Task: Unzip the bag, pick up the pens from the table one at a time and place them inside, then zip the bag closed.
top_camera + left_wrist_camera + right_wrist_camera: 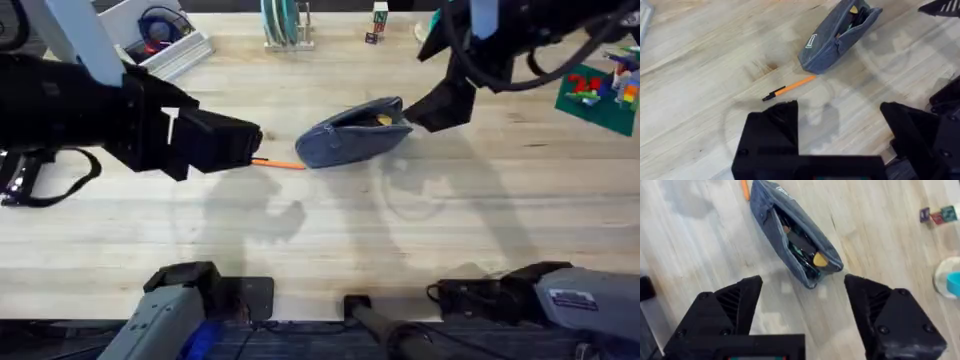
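Pens: one orange pen (279, 163) lies on the wooden table (330, 240) left of centre in the overhead frame, its tip just beside the bag. At its left end hovers the left gripper (840, 131), jaws wide and empty. Right of it, the blue-grey bag (355, 135) lies unzipped at centre, with the right gripper (802, 300) near its right end, jaws wide, holding nothing.

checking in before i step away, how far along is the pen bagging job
Done: the bag is unzipped, with items already inside. In hand: nothing is held; the left tool is open above the one orange pen on the table; the right tool is open by the bag. Left: bag that pen, then zip closed.
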Controlling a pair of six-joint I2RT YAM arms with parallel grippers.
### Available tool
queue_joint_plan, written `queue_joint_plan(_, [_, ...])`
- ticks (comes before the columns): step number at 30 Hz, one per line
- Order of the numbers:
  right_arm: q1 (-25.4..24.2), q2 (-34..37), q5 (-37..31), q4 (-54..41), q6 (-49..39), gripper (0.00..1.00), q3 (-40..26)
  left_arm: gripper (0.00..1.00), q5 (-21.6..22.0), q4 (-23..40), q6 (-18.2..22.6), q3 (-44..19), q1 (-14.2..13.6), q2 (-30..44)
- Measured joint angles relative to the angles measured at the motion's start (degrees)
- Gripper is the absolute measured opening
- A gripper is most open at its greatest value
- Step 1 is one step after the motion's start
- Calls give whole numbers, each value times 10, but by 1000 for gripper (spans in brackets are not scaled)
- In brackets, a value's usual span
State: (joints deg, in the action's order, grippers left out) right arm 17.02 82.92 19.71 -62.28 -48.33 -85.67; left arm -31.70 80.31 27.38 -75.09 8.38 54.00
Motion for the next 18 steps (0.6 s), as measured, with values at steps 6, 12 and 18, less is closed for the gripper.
queue_joint_plan(6, [0, -41, -35, -4, 66, 996, 0, 995, 0, 0, 0, 0, 0, 0])
queue_joint_plan(12, [0, -79, -46, -29, 121, 996, 0, 995, 0, 0, 0, 0, 0, 0])
queue_joint_plan(18, [0, -99, -50, -39, 161, 996, 0, 995, 0, 0, 0, 0, 0, 0])
